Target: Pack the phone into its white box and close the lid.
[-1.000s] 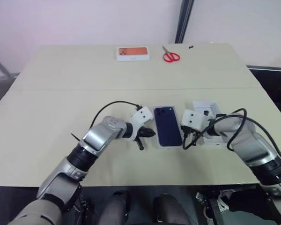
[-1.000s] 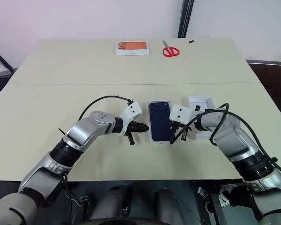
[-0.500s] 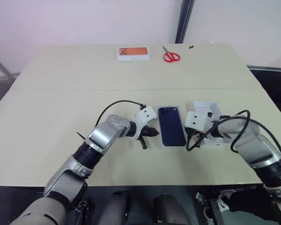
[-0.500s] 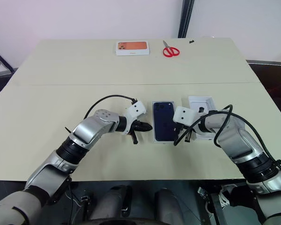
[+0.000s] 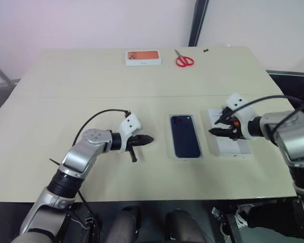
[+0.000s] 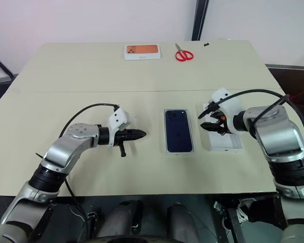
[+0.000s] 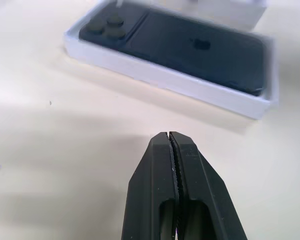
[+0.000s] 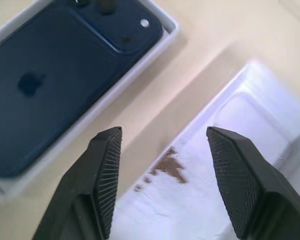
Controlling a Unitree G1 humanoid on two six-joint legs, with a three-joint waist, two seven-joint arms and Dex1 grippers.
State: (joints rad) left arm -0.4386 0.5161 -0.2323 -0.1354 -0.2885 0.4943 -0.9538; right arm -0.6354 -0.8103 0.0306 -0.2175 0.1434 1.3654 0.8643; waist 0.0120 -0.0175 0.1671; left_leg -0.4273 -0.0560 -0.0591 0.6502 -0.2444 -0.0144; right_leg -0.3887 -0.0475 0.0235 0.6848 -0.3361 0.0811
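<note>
Both hands pulled back from phone since earlier frame. Right hand (image 6: 209,123) spread wide, empty, over lid (image 6: 224,144); left hand (image 6: 142,134) pinched shut, empty. Phone (image 6: 178,130) sits in white box (image 6: 179,150) on bench (image 6: 91,71). I fear wide fingers (image 8: 106,170) straddling rim, tipping lid, skidding it into box.

Along the lower middle of the frame we see the left gripper (image 7: 170,137), its two black fingers (image 7: 152,185) pressed flat together. Across the upper part lies the white box (image 7: 190,90) on the beige table (image 7: 50,165), the phone (image 7: 190,45) resting inside it, camera bump toward the upper left.
</note>
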